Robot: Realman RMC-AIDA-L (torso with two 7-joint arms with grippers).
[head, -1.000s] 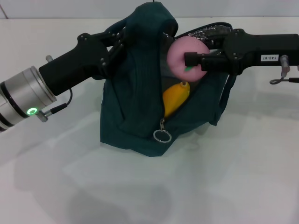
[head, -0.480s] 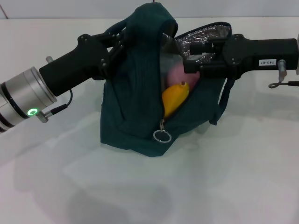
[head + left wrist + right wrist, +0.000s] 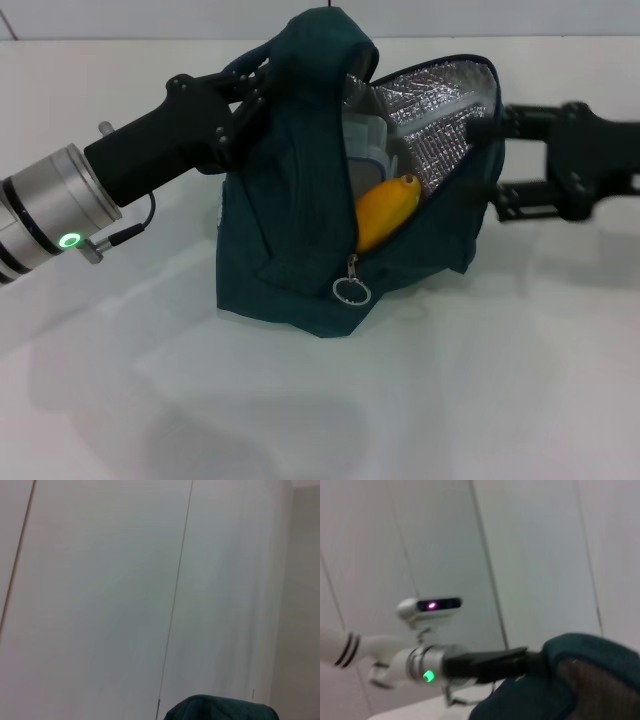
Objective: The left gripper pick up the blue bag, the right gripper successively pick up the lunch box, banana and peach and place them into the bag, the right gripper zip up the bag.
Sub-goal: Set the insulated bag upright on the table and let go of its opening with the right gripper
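Head view: on the white table (image 3: 500, 380) the bag (image 3: 290, 240) stands unzipped, silver lining showing. Left claw (image 3: 262, 85) is clenched on its raised top fabric. Right claw (image 3: 500, 165) sits beside the bag's far side; it is wide open. Banana (image 3: 385, 208) and lunch box (image 3: 365, 145) lie inside.

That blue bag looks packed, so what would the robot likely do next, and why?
Probably bring the right hand, now beside the bag's outer wall, down to the silver ring zipper pull and start closing. The dark teal fabric bag gapes open, with the yellow banana and clear blue-rimmed lunch box inside, while the left hand holds its top.
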